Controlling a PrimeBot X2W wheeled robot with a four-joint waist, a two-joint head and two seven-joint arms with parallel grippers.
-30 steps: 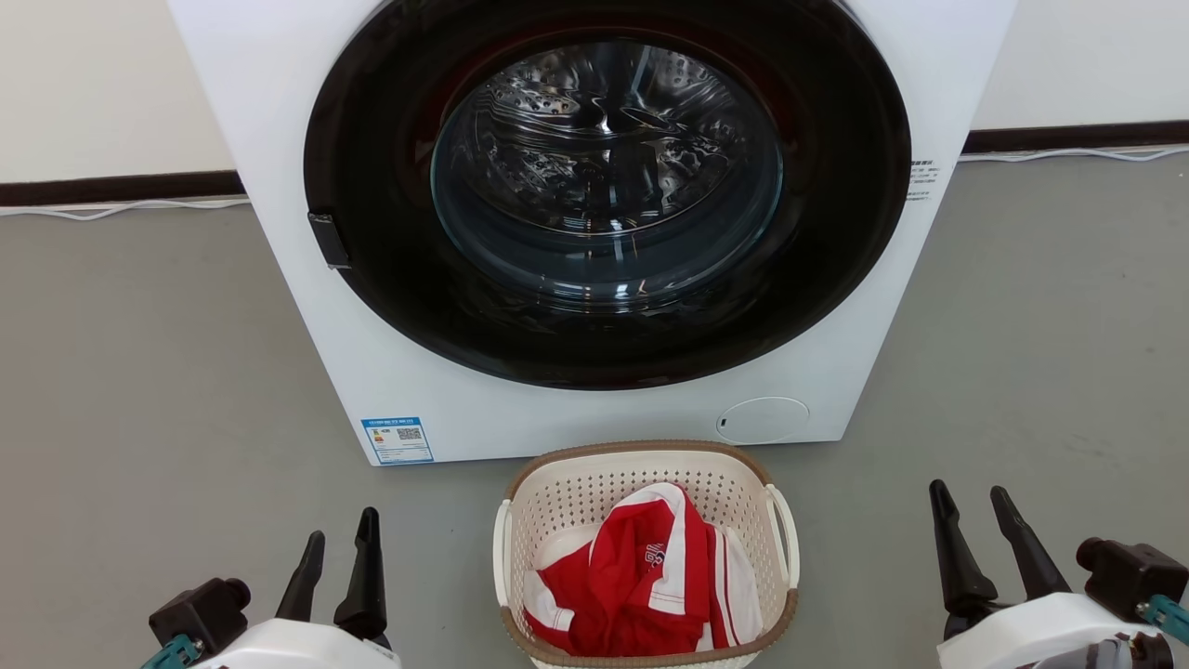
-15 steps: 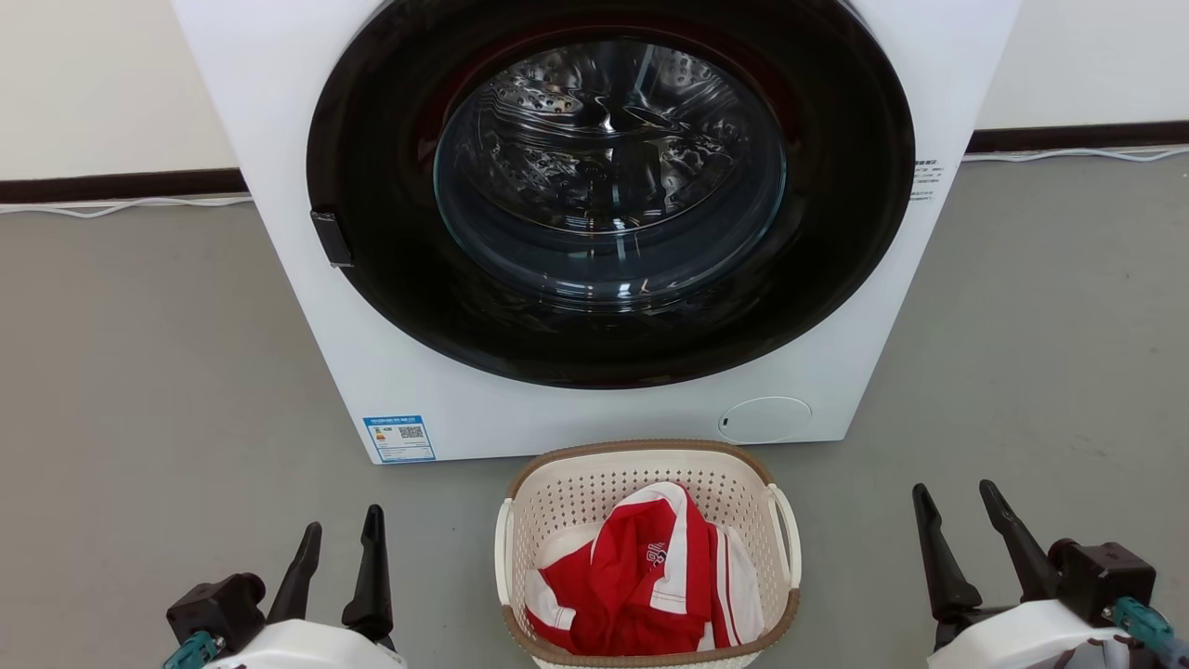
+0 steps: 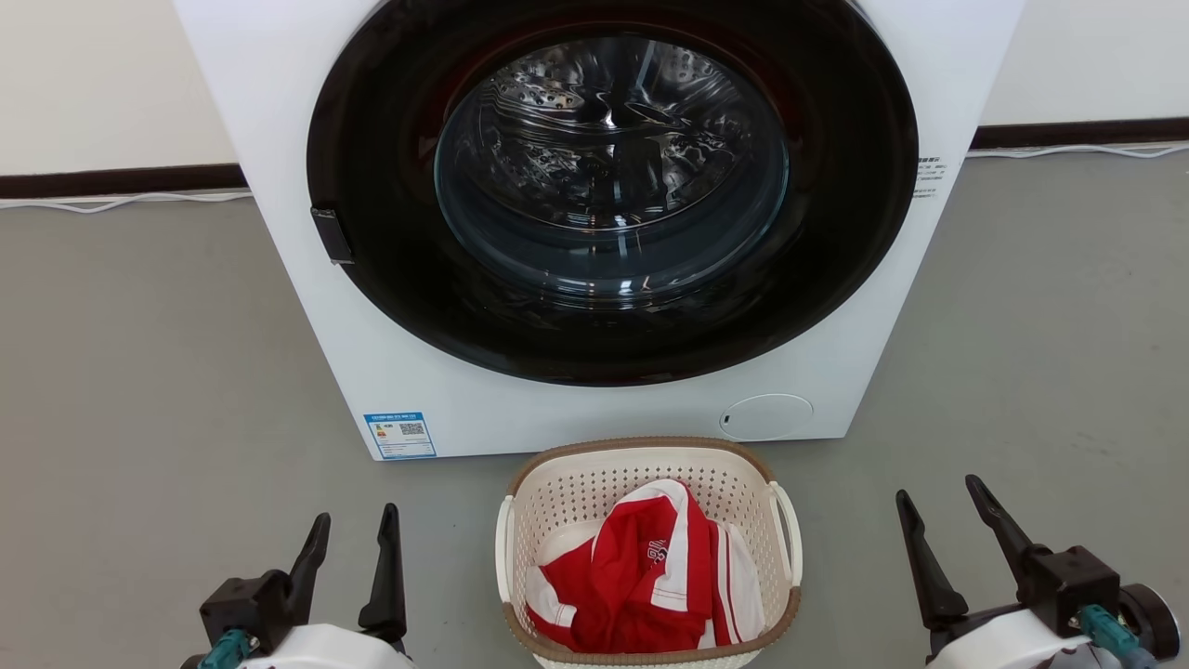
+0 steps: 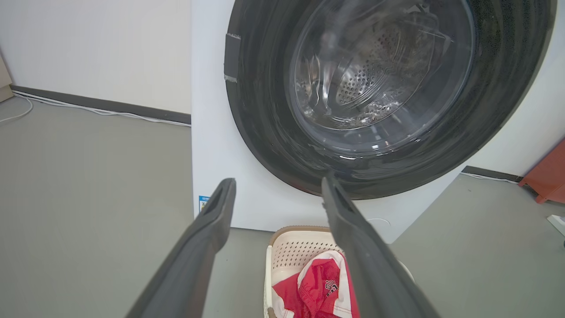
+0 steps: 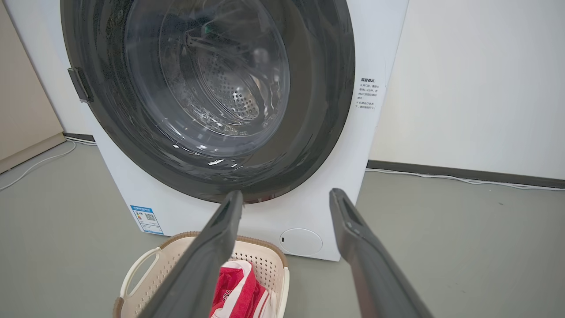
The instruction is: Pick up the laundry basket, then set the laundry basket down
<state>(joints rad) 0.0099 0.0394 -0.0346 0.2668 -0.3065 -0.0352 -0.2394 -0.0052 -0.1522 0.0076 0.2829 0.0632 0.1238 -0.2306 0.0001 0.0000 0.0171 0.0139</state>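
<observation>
- Laundry basket (image 3: 581, 492): stands on the floor (image 3: 139, 372) just in front of the washing machine (image 3: 279, 139), centred between my two arms. A red-and-white garment (image 3: 641, 567) lies inside.
- Left gripper (image 3: 355, 525): fingers spread wide and empty, pointing toward the machine, apart from the basket's left handle (image 3: 503, 548).
- Right gripper (image 3: 938, 492): fingers likewise spread and empty, apart from the right handle (image 3: 788, 534).
- Key relation: the basket lies inward of both grippers. Its long axis appears to run from side to side, so one handle faces each arm. Neither arm is clearly nearer, and I judge both must swing inward.
</observation>
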